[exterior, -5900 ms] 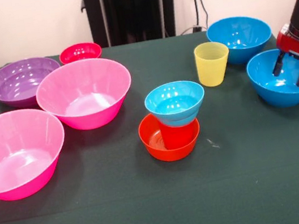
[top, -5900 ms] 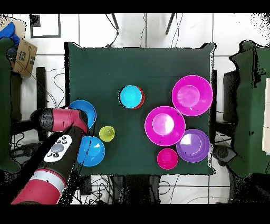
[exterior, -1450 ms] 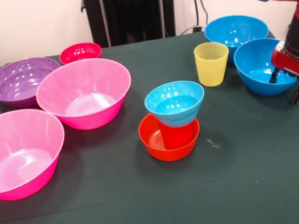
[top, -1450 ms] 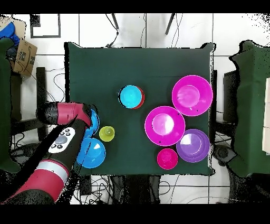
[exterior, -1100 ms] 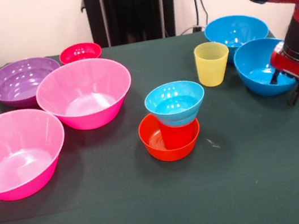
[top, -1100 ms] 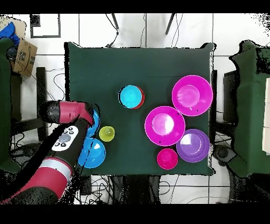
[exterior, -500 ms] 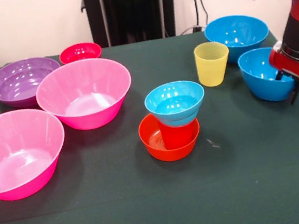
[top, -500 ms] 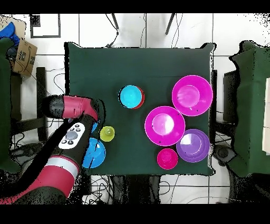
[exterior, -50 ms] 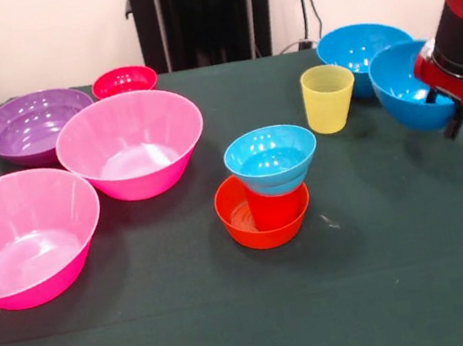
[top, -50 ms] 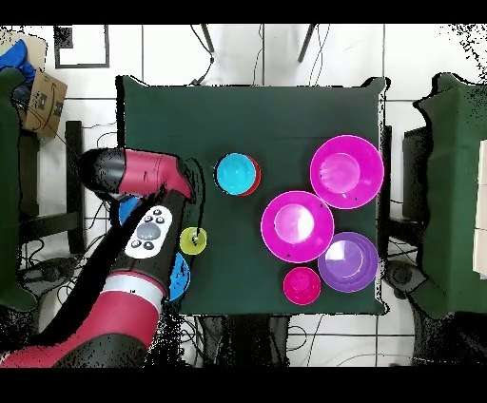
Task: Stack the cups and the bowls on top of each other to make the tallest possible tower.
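My gripper (exterior, -50 ms: 444, 112) is shut on the rim of a large blue bowl (exterior, -50 ms: 406, 90), which hangs tilted above the table at the right. The arm (top, -50 ms: 143, 233) partly hides this bowl in the overhead view. The tower stands mid-table: a small orange bowl (exterior, -50 ms: 240, 222) holds an upturned red cup (exterior, -50 ms: 275, 208) with a small light-blue bowl (exterior, -50 ms: 271, 159) on top, seen from overhead as the light-blue bowl (top, -50 ms: 236, 174). A yellow cup (exterior, -50 ms: 329, 97) (top, -50 ms: 194, 239) stands upright left of the held bowl. A second large blue bowl (exterior, -50 ms: 357, 47) rests behind it.
Two large pink bowls (exterior, -50 ms: 130, 143) (exterior, -50 ms: 24, 234), a purple bowl (exterior, -50 ms: 35, 124) and a small red bowl (exterior, -50 ms: 123, 80) sit on the left half of the green table (exterior, -50 ms: 324, 300). Overhead, the pink bowls (top, -50 ms: 346, 171) (top, -50 ms: 297, 226), purple bowl (top, -50 ms: 348, 261) and red bowl (top, -50 ms: 302, 284) lie at the right.
The gripper closed on the near blue bowl's rim, dragged it left, then lifted it clear of the table, tilting it. The other pieces stayed put.
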You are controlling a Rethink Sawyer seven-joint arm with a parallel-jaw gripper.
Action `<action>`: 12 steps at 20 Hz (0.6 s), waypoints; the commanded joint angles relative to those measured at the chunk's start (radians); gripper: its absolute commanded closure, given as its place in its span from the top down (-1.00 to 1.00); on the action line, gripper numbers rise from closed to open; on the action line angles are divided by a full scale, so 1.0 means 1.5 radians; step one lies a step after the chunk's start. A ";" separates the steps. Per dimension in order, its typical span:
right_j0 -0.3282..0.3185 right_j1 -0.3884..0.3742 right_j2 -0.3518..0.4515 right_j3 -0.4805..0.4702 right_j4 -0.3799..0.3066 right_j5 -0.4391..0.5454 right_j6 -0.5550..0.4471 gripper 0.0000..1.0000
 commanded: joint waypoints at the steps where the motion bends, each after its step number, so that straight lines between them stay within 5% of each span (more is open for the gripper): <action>1: -0.050 -0.020 0.095 -0.140 -0.064 0.176 -0.091 -1.00; 9: -0.113 0.043 0.125 -0.345 -0.072 0.317 -0.115 -1.00; 12: -0.136 0.084 0.119 -0.463 -0.117 0.357 -0.223 -1.00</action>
